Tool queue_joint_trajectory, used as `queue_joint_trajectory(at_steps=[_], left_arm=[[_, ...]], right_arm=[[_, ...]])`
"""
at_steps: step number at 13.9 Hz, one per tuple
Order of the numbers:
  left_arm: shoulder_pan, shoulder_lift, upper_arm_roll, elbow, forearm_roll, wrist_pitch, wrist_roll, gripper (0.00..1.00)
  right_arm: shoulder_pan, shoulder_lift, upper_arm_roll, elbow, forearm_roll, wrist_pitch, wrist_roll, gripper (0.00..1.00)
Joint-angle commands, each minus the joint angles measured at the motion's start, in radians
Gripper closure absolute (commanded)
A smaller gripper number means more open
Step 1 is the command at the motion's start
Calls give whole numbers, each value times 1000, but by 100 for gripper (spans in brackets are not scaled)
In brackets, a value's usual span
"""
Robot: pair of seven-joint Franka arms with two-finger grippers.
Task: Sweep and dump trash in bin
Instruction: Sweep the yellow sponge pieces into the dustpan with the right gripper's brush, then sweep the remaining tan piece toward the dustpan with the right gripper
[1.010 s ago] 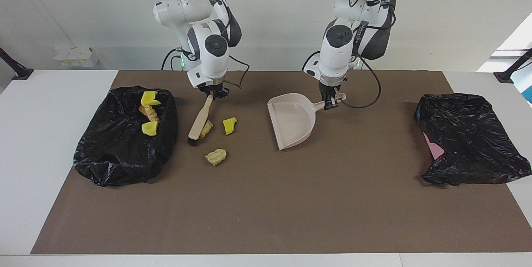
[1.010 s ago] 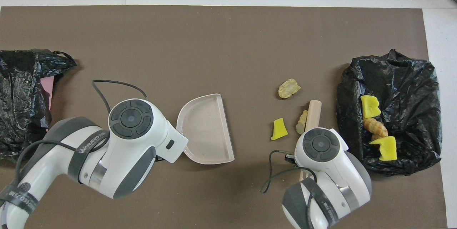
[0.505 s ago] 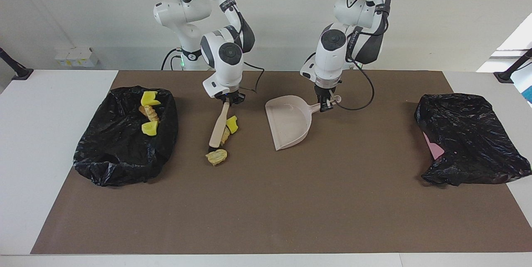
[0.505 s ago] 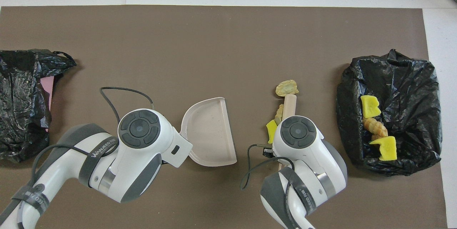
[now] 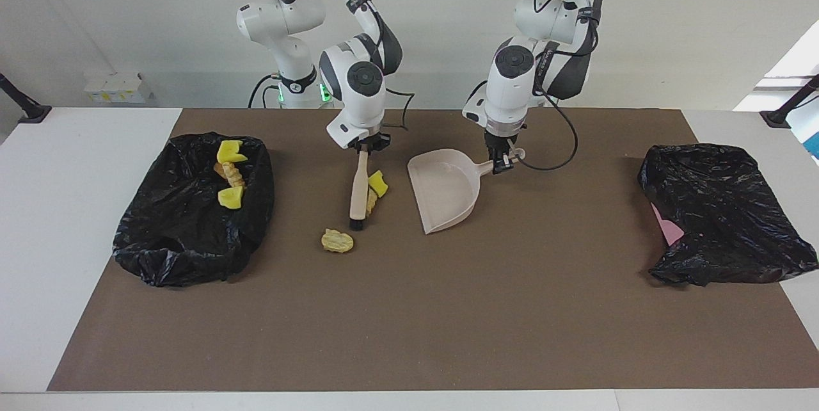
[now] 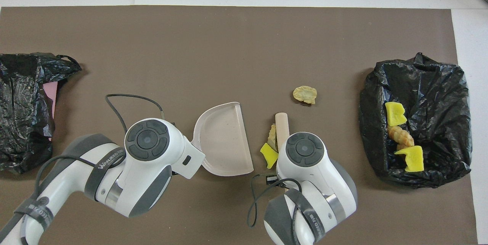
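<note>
Facing view: the right jaws are pressed onto the top of the brush (image 5: 359,196) handle, and the left jaws pinch the stub handle of the dustpan (image 5: 448,196). The brush's long axis runs from 12 to 6 o'clock, a smooth pale wooden stick ending in a dark bristle tuft that appears to rest on the brown mat (image 5: 409,321) covering the worktop. Pressed against the stick on its 3 o'clock side are two pieces of the trash, a bright yellow chunk (image 5: 377,183) and a ragged tan chunk (image 5: 371,200), both torn and sponge-like. At 3 o'clock from them, near but apart, sits the dustpan, a hard beige plastic scoop, rounded toward its handle, with its straight open lip turned to 9 o'clock, facing the brush. So the coming sweep looks like a short push toward 3 o'clock, and the right jaws are the nearer to those two pieces. A third, crumpled tan lump (image 5: 337,241) lies at 7 o'clock from the bristles, outside the brush's path, and probably needs its own pass. At 9 o'clock the bin, lined with a crinkled glossy black bag (image 5: 192,232), already holds several yellow and orange-brown chunks (image 5: 230,196). A second black bag (image 5: 723,219) lies at the left arm's end of the worktop.
</note>
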State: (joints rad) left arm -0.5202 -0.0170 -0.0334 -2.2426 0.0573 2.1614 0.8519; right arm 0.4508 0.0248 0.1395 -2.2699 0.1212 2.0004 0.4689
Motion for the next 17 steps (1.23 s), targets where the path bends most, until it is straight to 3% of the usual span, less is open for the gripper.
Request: queue_joint_trajectory(at_steps=[1,5,8,10,12,17], left_arm=[[-14,-20,9,-61,22,89,-13,100],[-15,-20,9,-61,22,95,-5,100],[-6,-14,9,-61,21,115,4,100],[-1,-12,9,-61,19,133,4,100],[0,-9,9,-60,19,136,4,100],[31,-6,9,-58,19,135,10,100]], right_arm=[[54,-16,5,-3,93,-12,-55,100],[101,-11,5,30,153,0,-59,100],[129,49,5,169,189,-28,-49,100],[120,43,3,197,184,-41,-50,100],[112,41,-4,237,158,-92,-59,100],[2,76,-3,303,-79,-183,-122,100]])
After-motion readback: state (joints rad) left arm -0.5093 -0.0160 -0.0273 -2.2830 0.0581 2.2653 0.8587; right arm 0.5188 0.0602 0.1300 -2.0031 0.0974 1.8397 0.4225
